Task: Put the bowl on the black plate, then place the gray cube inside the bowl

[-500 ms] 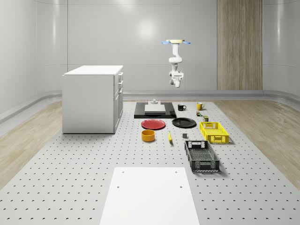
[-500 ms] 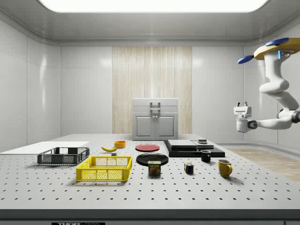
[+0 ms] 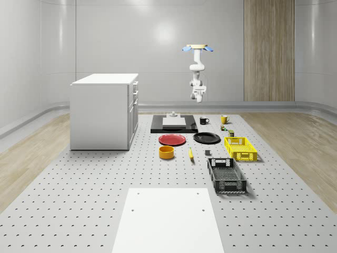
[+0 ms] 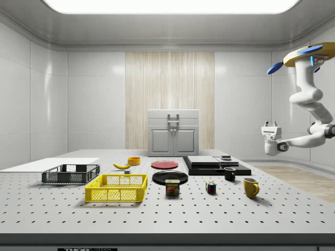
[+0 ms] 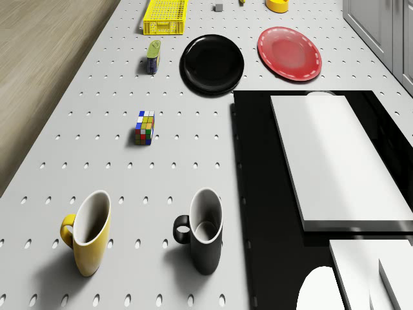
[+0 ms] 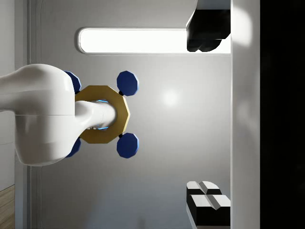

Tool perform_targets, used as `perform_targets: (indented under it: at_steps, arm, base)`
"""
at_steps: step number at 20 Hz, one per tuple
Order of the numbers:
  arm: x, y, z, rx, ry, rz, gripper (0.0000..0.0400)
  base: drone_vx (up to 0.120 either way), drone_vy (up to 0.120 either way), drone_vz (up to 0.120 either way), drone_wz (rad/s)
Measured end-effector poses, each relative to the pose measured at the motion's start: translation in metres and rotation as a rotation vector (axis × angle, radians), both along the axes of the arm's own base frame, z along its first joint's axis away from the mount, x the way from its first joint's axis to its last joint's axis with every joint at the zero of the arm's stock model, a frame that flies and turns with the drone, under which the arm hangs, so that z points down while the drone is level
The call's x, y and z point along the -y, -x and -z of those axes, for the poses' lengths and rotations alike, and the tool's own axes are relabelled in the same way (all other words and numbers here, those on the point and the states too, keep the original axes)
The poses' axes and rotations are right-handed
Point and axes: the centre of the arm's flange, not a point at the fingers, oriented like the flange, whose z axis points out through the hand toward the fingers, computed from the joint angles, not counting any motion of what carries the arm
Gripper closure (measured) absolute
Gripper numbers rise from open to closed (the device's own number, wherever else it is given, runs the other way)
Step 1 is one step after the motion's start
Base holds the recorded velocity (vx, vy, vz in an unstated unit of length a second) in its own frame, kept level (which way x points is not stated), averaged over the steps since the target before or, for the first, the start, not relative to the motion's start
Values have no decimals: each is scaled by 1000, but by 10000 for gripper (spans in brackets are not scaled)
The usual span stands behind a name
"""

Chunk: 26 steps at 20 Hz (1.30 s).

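An orange-yellow bowl (image 3: 166, 152) sits on the table, near the red plate (image 3: 172, 139). The black plate (image 3: 206, 138) lies to the right of the red one in the whole-scene view, with nothing on it. A small gray cube (image 3: 207, 153) rests in front of the black plate. The drone (image 3: 197, 48) hovers high over the table's far end, beyond the black slab. Its arm hangs down and my gripper (image 4: 270, 125) points up toward the drone, far from all three objects. Its fingertips (image 6: 208, 202) stand wide apart in the wrist view, so the gripper (image 6: 209, 117) is open with nothing held.
Below the drone stand a yellow mug (image 5: 87, 232), a black mug (image 5: 203, 229) and a black slab (image 5: 258, 194) bearing white blocks. A Rubik's cube (image 5: 145, 127), a can (image 5: 153, 57), a yellow basket (image 3: 240, 148), a black crate (image 3: 226, 175) and a white cabinet (image 3: 102, 110) also stand here.
The gripper has sunk a little and shifted slightly toward the side view's right. The drone and arm look a bit farther back in the whole-scene view. The table objects have not moved.
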Motion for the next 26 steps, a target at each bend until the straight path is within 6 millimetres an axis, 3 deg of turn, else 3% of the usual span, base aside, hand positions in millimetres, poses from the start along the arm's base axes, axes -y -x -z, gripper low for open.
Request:
perform_targets:
  at_steps: [7, 17, 23, 26]
  arm:
    - [0, -2, -21, 5, 0, 0, 0]
    - [0, -1, -27, 13, 0, 0, 0]
    - [0, -1, -27, 18, 1, 0, 0]
    - [0, -1, -27, 20, 2, 0, 0]
  base:
    - [0, 0, 0, 0]
    - [0, 0, 0, 0]
    - [113, 0, 0, 0]
    - [120, -120, 0, 0]
